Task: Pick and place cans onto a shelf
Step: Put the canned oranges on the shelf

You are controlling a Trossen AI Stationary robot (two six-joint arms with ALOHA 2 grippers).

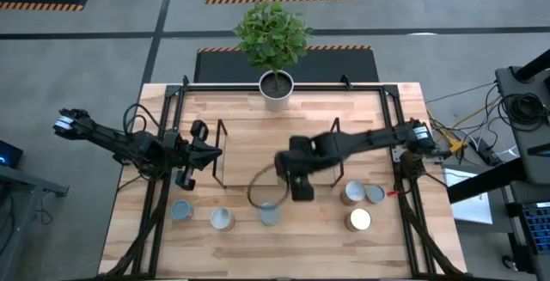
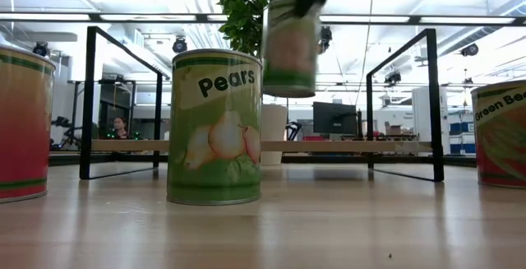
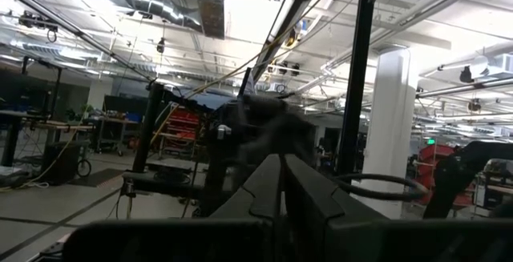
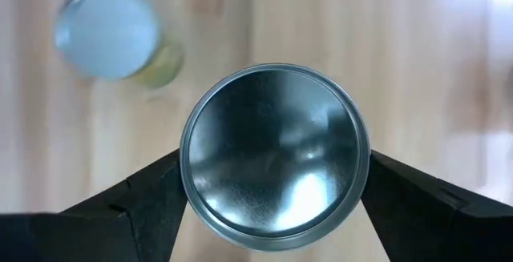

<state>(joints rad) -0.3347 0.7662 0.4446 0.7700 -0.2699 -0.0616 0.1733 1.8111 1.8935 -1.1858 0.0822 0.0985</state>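
Right gripper (image 4: pixel 272 183) clamps a can (image 4: pixel 274 159) by its sides, lifted near the shelf (image 2: pixel 263 146) for placing; left gripper (image 1: pixel 196 154) waits closed

Two slim dark jointed arms, black cables looped along the links, left gripper (image 1: pixel 197 152) black, right gripper (image 1: pixel 292 180) with matte black wedge-shaped fingers (image 4: pixel 140 206)

Colours on the bench, as we see them

Pears can (image 2: pixel 214 127): green label w/ pale pears, dark lettering. Held can (image 4: pixel 275 158): shiny silver-grey top, green-banded label. Edge cans (image 2: pixel 22 125) red/orange w/ green bands. Table (image 1: pixel 241 247) light wood; shelf (image 2: pixel 263 146) black wire frames, pale board. Grippers black.
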